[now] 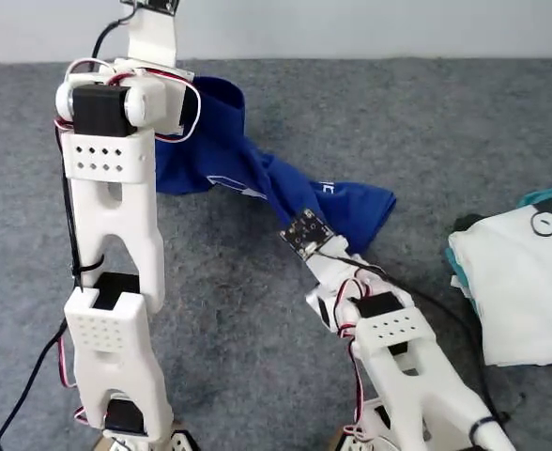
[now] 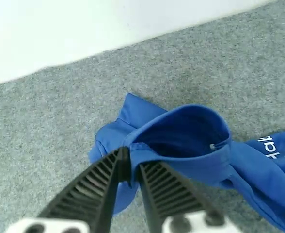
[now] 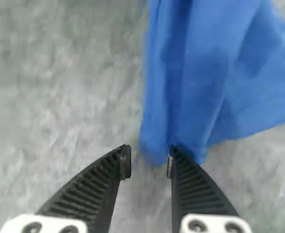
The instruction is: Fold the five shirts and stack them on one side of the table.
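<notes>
My left claw (image 2: 131,164) is pinched almost shut on the blue shirt (image 2: 191,141). Its ribbed black fingers (image 2: 99,182) clamp a hemmed edge beside the neck opening. Beyond the tips the soft cotton bunches into a rumpled hood shape on the grey, felt-like table (image 2: 45,121).

My right claw (image 3: 148,162) stands partly open with nothing gripped. The shirt's other end hangs in long smooth pleats just past its tips. The lowest edge reaches the gap between them, but I cannot tell whether it touches.

From above, the shirt runs as a twisted band between my two arms, and my right wrist covers its near end. Well off to the right claw's outer side lies a white folded shirt (image 1: 525,282), with teal fabric (image 1: 539,199) showing at its far edge.
</notes>
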Tool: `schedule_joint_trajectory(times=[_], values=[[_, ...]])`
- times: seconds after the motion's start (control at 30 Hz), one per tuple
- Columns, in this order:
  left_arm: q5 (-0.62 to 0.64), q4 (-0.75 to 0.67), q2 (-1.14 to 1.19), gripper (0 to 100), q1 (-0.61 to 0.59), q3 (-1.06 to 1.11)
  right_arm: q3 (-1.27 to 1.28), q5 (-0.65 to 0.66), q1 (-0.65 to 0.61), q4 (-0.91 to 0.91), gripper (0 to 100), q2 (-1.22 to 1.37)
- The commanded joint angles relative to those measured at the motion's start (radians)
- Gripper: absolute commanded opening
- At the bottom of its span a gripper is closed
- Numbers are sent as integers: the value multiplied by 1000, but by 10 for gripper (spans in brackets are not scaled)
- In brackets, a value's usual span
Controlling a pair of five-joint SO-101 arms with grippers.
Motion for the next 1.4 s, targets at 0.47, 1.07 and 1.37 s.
schedule_joint_trajectory(times=[0.47,1.07,1.37], values=[[-8,23,-63,13,-3,1,-269,-18,31,-147,28,481],[-6,21,-89,13,-11,133,-809,48,303,501,11,219],[-6,20,-408,13,-34,140,-947,44,308,611,10,-53]])
